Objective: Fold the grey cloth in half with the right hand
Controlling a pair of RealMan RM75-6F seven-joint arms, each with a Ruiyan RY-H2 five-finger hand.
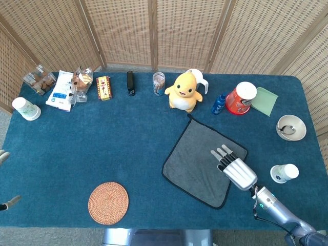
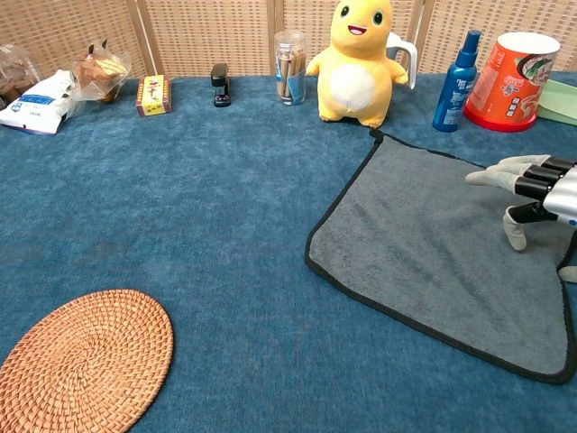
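At right edge of the chest view, right robot hand (image 2: 534,185) is cut off; fingers apart, one curled down, grasping nothing, over the grey cloth (image 2: 433,244) lying flat at lower right of the surface (image 2: 180,225). Head view shows this robot hand whole. Left robot hand (image 1: 4,179) is barely visible; state unclear.

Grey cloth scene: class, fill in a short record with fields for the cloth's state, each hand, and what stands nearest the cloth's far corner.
cloth: grey cloth lies flat and unfolded on the blue table, set at an angle
right hand: right hand is over the cloth's right part, its fingers apart, holding nothing
left hand: barely visible at the head view's left edge; state cannot be told
nearest the far corner: yellow plush toy
fold: not yet begun
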